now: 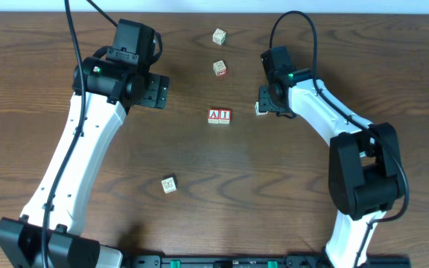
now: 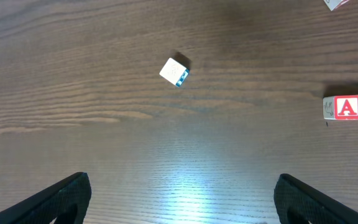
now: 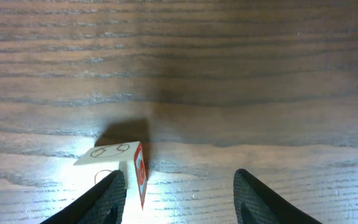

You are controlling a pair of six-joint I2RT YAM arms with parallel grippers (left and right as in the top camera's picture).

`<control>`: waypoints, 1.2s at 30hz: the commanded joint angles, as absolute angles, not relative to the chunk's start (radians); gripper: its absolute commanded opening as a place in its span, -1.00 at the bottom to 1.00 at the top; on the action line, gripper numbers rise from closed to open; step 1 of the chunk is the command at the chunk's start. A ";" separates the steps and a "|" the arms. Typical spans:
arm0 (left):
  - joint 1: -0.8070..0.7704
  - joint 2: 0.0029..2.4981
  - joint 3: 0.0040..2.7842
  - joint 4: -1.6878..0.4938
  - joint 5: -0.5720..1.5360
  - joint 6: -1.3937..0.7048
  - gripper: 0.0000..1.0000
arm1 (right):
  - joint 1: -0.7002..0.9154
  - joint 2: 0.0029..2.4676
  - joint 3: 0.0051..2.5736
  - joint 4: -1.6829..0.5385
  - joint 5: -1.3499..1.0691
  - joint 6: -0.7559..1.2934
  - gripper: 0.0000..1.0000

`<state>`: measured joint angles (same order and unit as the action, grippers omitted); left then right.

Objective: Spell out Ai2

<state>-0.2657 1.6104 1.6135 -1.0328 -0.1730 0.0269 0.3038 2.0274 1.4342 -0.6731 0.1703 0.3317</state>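
Note:
Two red-lettered blocks, A and I, stand side by side mid-table; they also show at the right edge of the left wrist view. My right gripper is open and low over the table. A white block with a red side face sits at its left fingertip, mostly outside the jaws; in the overhead view this block is right of the I. My left gripper is open and empty, up and left of the A.
Loose blocks lie at the back, behind the A and I, and at the front left. A white block with a blue side lies ahead of the left gripper.

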 commanded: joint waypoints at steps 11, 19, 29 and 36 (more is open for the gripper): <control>-0.268 1.614 1.611 -1.036 -0.191 0.034 0.91 | 0.287 1.965 1.444 -0.695 0.183 0.328 0.18; -0.268 1.614 1.611 -1.036 -0.191 0.034 0.91 | 0.286 1.965 1.438 -0.696 0.183 0.328 0.17; -0.268 1.614 1.611 -1.036 -0.191 0.034 0.91 | 0.289 1.966 1.401 -0.669 0.175 0.328 0.17; -0.268 1.614 1.611 -1.036 -0.191 0.034 0.91 | 0.289 1.966 1.375 -0.636 0.163 0.328 0.16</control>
